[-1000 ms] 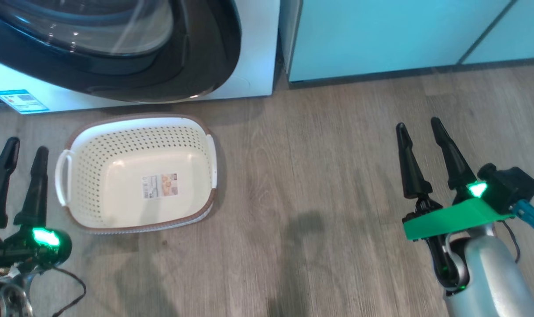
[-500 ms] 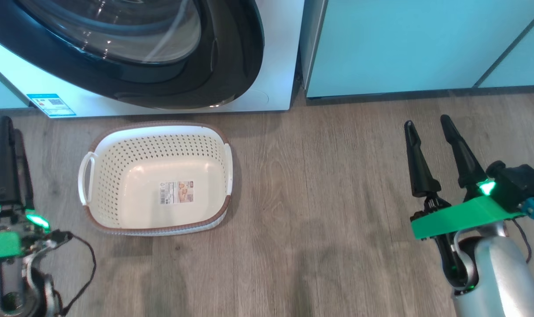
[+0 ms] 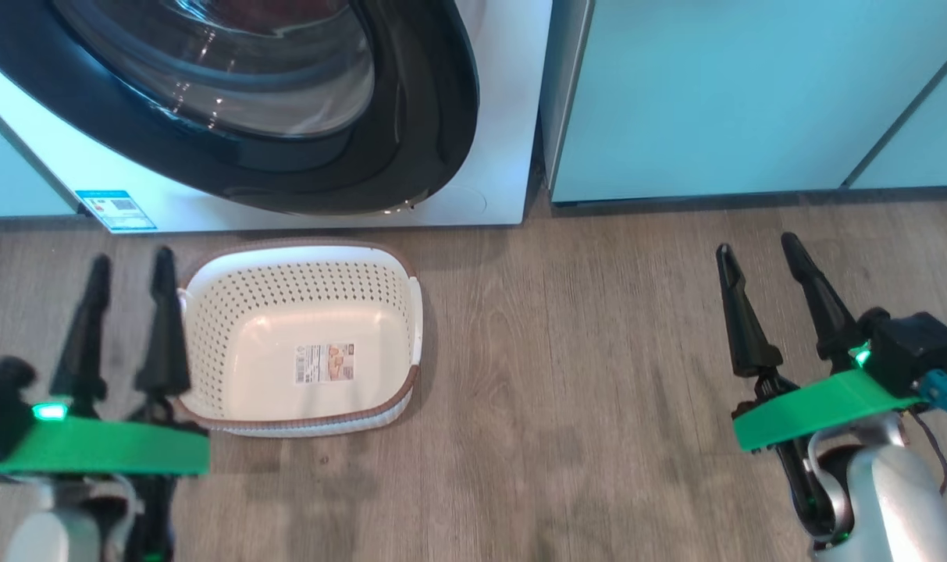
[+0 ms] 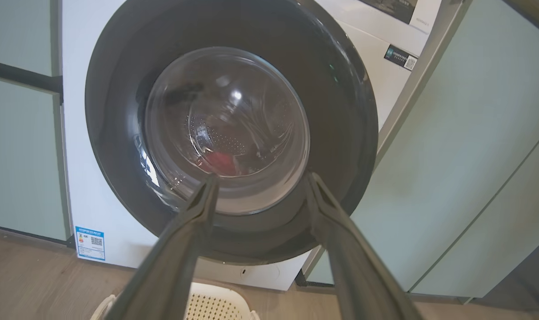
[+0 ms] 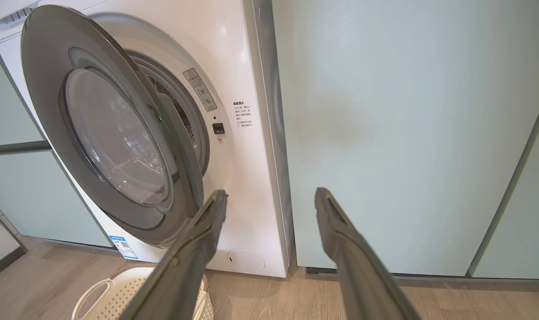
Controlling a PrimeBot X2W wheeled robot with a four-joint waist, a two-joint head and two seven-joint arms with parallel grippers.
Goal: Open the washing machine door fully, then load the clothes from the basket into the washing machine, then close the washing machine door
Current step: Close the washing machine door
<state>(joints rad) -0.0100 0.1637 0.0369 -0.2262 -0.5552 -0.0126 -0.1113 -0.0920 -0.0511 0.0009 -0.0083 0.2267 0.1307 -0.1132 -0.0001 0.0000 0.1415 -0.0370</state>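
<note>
"Upper left of the head view, entry one?" the clerk asks.

"Washing machine [image 3: 504, 179], white, just beside a pale cabinet [image 3: 715, 94]. Entry two, door [image 5: 109, 133]: black rim, glass bowl, hanging ajar. In the right wrist view a gap shows along its right edge, and the small dark latch socket on the machine's front is uncovered."

"Entry three?"

"Basket [image 3: 208, 328], centre left of the head view, on the wooden floor [image 3: 559, 351] just below the machine. Nothing in it but the sticker on its bottom."

"Pincers?"

"Entry four, left gripper [image 3: 129, 257], lower left, fingers parted, holding nothing. In the frame its right finger overlaps the basket's left edge. Entry five, right gripper [image 3: 756, 244], lower right, fingers likewise parted and empty, well apart from basket and door."

"And the clothes?"

"Entry six, smallest: clothes [image 4: 218, 161], a red patch seen through the glass at the centre of the left wrist view, low inside the drum."

"Step in hand?"

"By my reckoning, loading is done and the door is yet to be closed. The next move calls for one gripper to meet the rim near its free right edge and press it toward the machine until the latch catches. A push too near the hinge would likely leave it ajar."
</note>
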